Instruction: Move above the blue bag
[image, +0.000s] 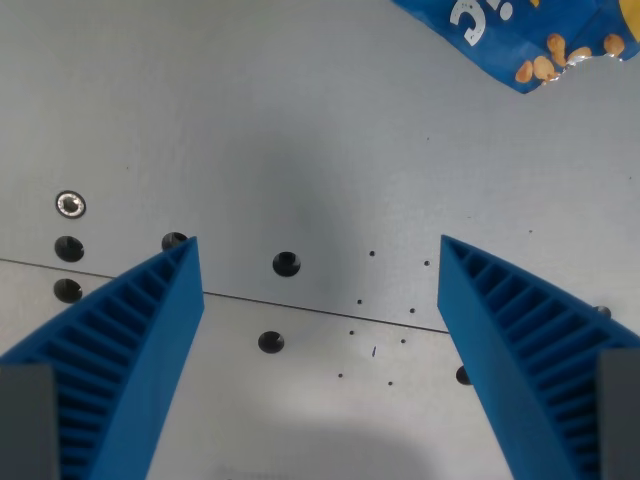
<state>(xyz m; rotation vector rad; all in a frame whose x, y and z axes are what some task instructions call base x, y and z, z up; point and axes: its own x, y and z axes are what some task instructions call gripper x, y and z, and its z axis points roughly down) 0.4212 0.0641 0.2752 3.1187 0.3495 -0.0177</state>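
Grey metal table (300, 130), end effector (320, 255) spread wide and empty, blue bag (520, 40) at top right

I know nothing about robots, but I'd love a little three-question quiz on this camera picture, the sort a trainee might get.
1. True or false: the claw is closed around the blue bag.
2. In which corner of the wrist view does the blue bag show? A) upper right B) lower left C) lower right
3. Fill in the missing word: between the two blue fingers lies only the grey ______, with its dark holes.

Key
1. False: the claw is open and empty, with the bag far from it.
2. A
3. table
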